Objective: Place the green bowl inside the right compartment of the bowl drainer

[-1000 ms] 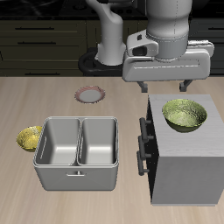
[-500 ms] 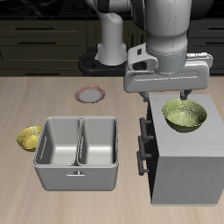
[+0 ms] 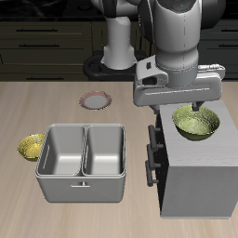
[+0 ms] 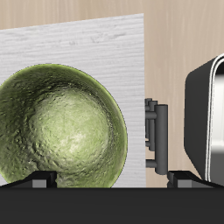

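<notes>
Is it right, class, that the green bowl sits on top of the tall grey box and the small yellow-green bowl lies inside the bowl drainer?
Not quite. The green bowl does sit on the tall grey box, but the small yellow-green bowl lies on the table beside the bowl drainer, not inside it. The exterior view shows both wells empty.

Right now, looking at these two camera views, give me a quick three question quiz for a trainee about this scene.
1. True or false: the green bowl already sits in the bowl drainer.
2. What does the green bowl rest on?
A. the table
B. the grey box
C. the pink-rimmed plate
3. How many wells of the bowl drainer hold something?

Key:
1. False.
2. B.
3. None; both are empty.
</notes>
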